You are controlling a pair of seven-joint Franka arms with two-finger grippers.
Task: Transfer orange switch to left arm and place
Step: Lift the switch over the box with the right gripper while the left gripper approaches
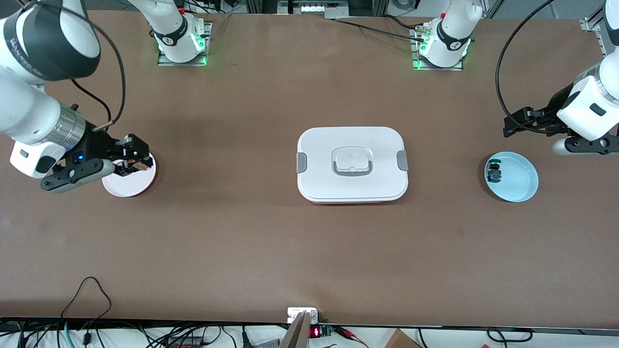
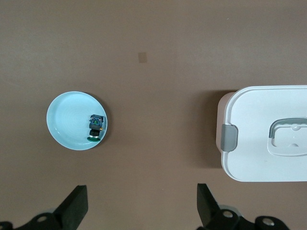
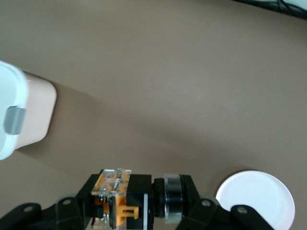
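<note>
Orange switch (image 3: 116, 197), no legible label

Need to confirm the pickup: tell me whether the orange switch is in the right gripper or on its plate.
In the gripper. The right gripper is shut on the orange switch, above the white plate.
</note>
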